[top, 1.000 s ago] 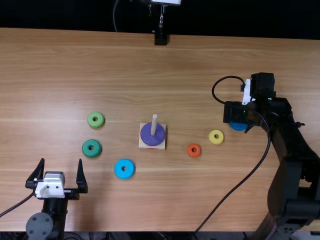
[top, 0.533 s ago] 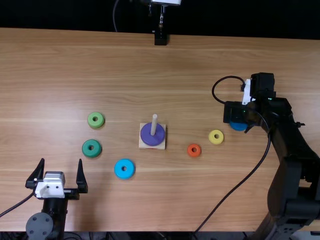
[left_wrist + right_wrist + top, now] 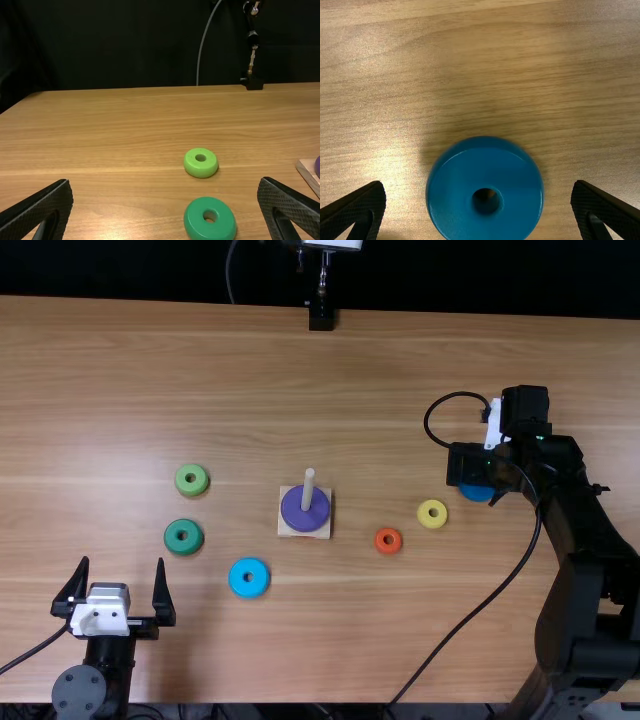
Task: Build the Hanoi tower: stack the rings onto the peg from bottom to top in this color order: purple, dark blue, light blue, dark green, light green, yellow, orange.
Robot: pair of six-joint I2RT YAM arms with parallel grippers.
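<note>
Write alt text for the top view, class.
A purple ring sits on a peg; light green, dark green and light blue rings lie left of it, orange and yellow rings right. The right gripper is over a dark blue ring; the left gripper stands open.

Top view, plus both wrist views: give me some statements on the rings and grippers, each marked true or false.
1. The purple ring is on the peg. True.
2. The light blue ring is stacked on the purple one. False: the light blue ring lies on the table.
3. The right gripper is open, its fingers apart from the dark blue ring. True.
4. The left gripper is shut on the light green ring. False: the left gripper is open and empty.
5. The orange ring is nearer the peg than the yellow ring. True.
</note>
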